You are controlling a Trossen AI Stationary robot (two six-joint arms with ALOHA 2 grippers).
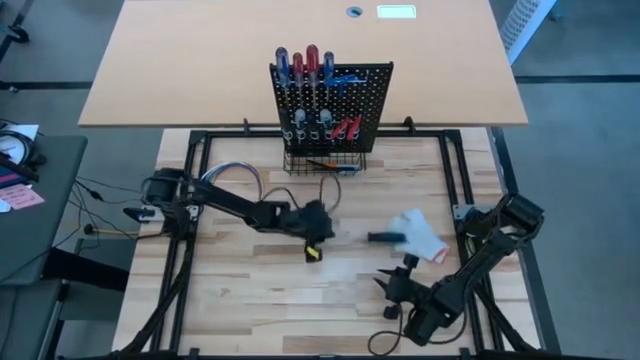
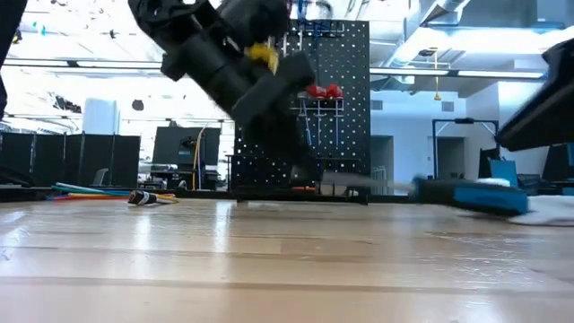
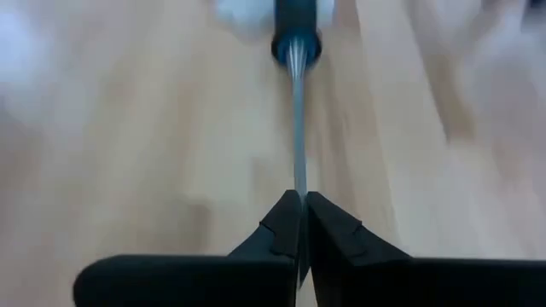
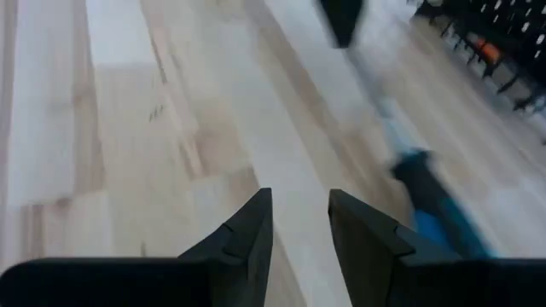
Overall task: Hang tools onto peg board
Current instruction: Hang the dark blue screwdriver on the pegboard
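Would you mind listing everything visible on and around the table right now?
Peg board: one, black, upright at the table's far edge.
Screwdrivers: about four, red and blue handles, hung along the board's top.
Pliers: one, red handles, on the board.
Basket: one, black wire, at the board's base.
Screwdriver: one, dark blue handle, held above mid-table.
Glove: one, white, beside that handle.
Wires: coloured bundle, far left.
Left gripper: shut on the screwdriver's shaft.
Right gripper: open, empty, near side.

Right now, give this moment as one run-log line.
left claw: shut on screwdriver shaft | right claw: open, empty, low over table | peg board: several tools hung
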